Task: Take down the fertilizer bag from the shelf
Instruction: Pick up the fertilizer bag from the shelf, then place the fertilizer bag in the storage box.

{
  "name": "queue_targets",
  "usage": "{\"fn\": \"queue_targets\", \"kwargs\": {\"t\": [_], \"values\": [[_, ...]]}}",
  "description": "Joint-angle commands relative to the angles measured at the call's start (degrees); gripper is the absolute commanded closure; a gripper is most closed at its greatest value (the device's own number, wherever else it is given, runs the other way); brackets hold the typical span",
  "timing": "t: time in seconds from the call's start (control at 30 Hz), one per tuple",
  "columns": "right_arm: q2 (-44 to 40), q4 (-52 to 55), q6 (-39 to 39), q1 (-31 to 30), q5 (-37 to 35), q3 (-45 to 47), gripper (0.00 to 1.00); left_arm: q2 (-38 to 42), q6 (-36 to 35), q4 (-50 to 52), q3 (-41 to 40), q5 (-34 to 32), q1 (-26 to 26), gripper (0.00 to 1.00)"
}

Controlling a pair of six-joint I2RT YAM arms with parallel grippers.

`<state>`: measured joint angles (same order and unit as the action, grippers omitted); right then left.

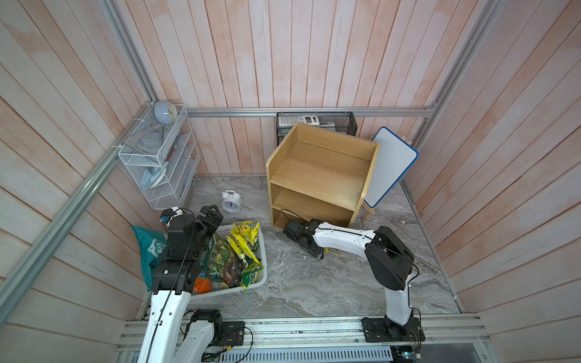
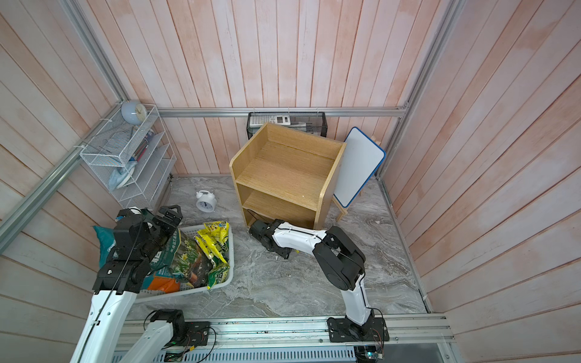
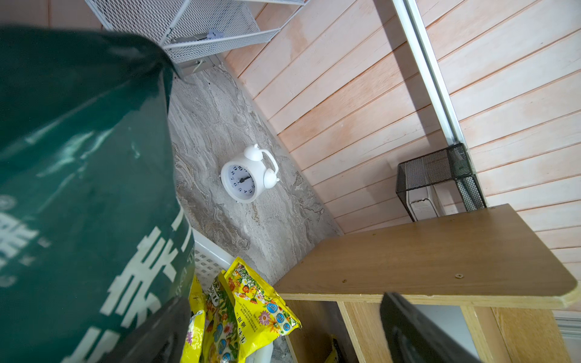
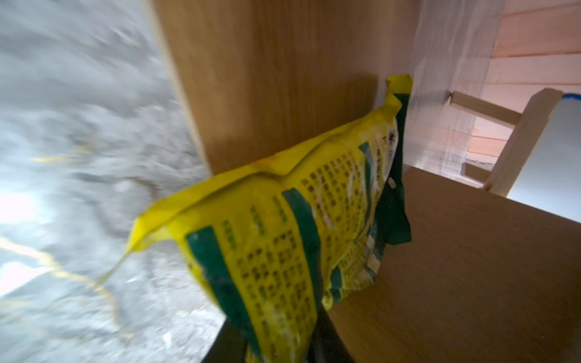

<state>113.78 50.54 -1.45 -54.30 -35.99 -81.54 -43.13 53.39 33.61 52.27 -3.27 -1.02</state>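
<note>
Right gripper [image 4: 276, 344]: low at 6 o'clock of the light oak-coloured wooden three-tier shelf [image 1: 317, 176], at the mouth of its bottom tier in both top views
Bag against gripper: the yellow plastic fertilizer bag [image 4: 283, 220] has its near end between the two dark fingers [image 4: 226, 349] and runs straight out ahead of them toward the shelf's wood
Right grip: jaws pressed onto the bag's near end, one finger on each face
Bag place: down at bottom-tier level, far end in front of the shelf's boards, near end out over the grey marbled floor [image 1: 314, 283]; whether the far end touches the wood I cannot tell; from above, the arm's wrist hides nearly all of it
Bag look: crumpled yellow film with dark green bands, dense dark print, a flat sealed edge and a green side fold; blurred
Left gripper [image 1: 214, 213]: jaws wide apart, holding nothing, above the far rim, toward 11 o'clock, of the white perforated plastic basket [image 1: 263, 267], which sits at 8 o'clock of the shelf
Basket load: yellow flowered bags [image 1: 245, 232] and a dark green bag with white lettering [image 3: 78, 188], the green one just beside one left finger
</note>
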Motion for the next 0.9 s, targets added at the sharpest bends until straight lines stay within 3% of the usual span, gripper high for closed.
{"fn": "queue_targets", "kwargs": {"t": [0.0,0.27,0.37,0.5,0.73,0.87], "values": [[-1.8,3.2,3.9,-2.4,4.0,-3.3,0.88,0.8,-0.7,-0.4,-0.2,-0.6,0.3,0.0],[-13.4,6.1,10.7,-2.6,17.1,-8.6,0.93,0.9,-0.7,-0.5,0.6,-0.2,0.3,0.0],[-18.3,3.9,14.3,-2.1,26.3,-11.1,0.93,0.9,-1.1,-0.6,1.4,-0.2,0.3,0.0],[-23.6,-9.5,18.4,-1.7,43.5,-10.3,0.94,0.9,-2.6,0.2,2.7,-0.9,0.3,0.0],[-16.3,-21.3,28.1,-1.6,68.1,-17.1,0.97,2.3,-4.2,2.0,3.2,-2.0,0.3,0.0],[-11.8,-31.6,37.2,-1.8,77.7,-17.1,1.0,2.9,-5.1,2.6,3.3,-2.4,0.3,0.0]]}}
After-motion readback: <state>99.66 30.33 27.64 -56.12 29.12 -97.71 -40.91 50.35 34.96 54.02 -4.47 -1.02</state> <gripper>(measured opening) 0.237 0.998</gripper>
